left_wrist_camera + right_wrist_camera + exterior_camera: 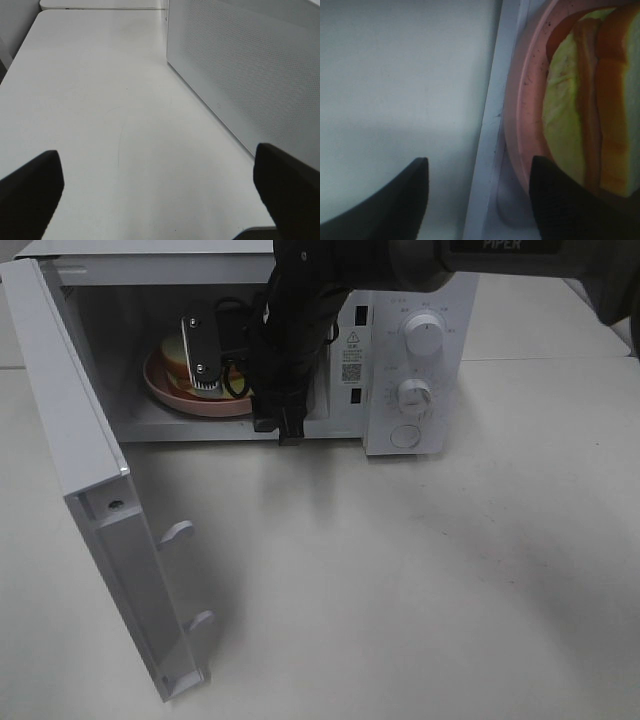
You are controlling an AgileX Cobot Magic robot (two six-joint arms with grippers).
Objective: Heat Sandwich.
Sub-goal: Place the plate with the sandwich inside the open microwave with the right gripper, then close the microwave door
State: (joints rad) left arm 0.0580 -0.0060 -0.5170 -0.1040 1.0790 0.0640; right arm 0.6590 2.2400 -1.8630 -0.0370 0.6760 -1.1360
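Note:
The sandwich (176, 352) lies on a round pink plate (172, 390) inside the open white microwave (345, 355). The right wrist view shows the sandwich (592, 100) close up, with its bread, green and reddish layers, on the plate (520, 105). My right gripper (280, 430) hangs at the oven's front lip, just right of the plate. It is open and empty (479, 165), with one finger on the plate side and one on the outer side. My left gripper (157, 152) is open and empty over bare table, beside the microwave's perforated side (240, 70). It is out of the exterior view.
The microwave door (70, 440) stands swung wide open to the left, its latch hooks (178, 532) sticking out over the table. The control panel has two knobs (425, 337) (413, 393) and a round button (404, 435). The white table (420, 580) spreads out in front.

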